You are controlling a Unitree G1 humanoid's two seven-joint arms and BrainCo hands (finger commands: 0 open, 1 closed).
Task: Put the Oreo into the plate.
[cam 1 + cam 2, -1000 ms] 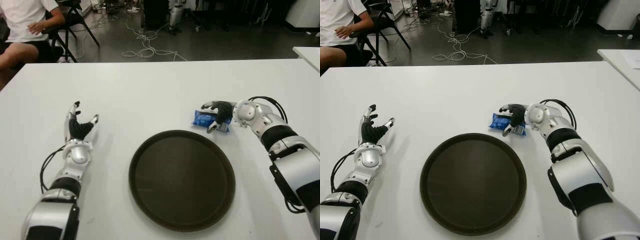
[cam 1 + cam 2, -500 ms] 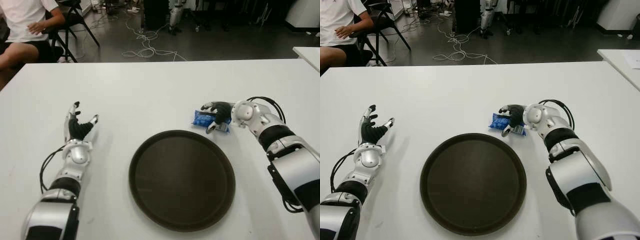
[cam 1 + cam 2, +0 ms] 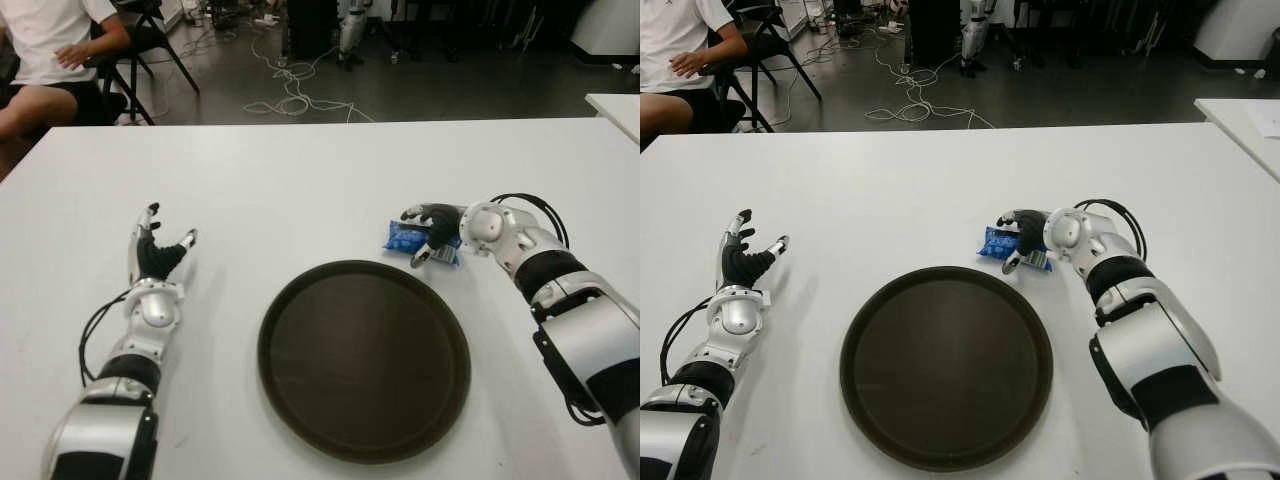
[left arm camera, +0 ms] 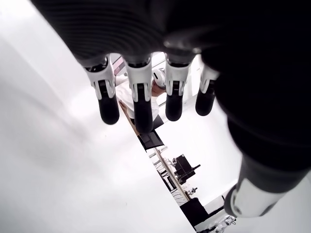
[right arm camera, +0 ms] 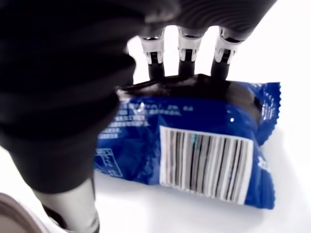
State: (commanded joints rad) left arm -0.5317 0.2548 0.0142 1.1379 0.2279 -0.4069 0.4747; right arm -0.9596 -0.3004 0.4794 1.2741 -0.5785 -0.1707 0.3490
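The Oreo is a blue packet (image 3: pixel 403 238) lying on the white table (image 3: pixel 300 170), just beyond the far right rim of the round dark plate (image 3: pixel 364 360). My right hand (image 3: pixel 426 236) arches over the packet's right half. In the right wrist view three fingertips (image 5: pixel 187 48) touch the far edge of the packet (image 5: pixel 194 145), and the thumb stands by its near corner. The packet lies flat on the table, barcode up. My left hand (image 3: pixel 156 250) shows far to the left of the plate, its fingers (image 4: pixel 141 97) spread and holding nothing.
A person (image 3: pixel 45 50) sits on a chair beyond the table's far left corner. Cables (image 3: pixel 290 90) lie on the dark floor behind the table. The corner of another white table (image 3: pixel 615 105) shows at the far right.
My right hand has crept slightly left over the packet. The packet, plate and left hand have not moved.
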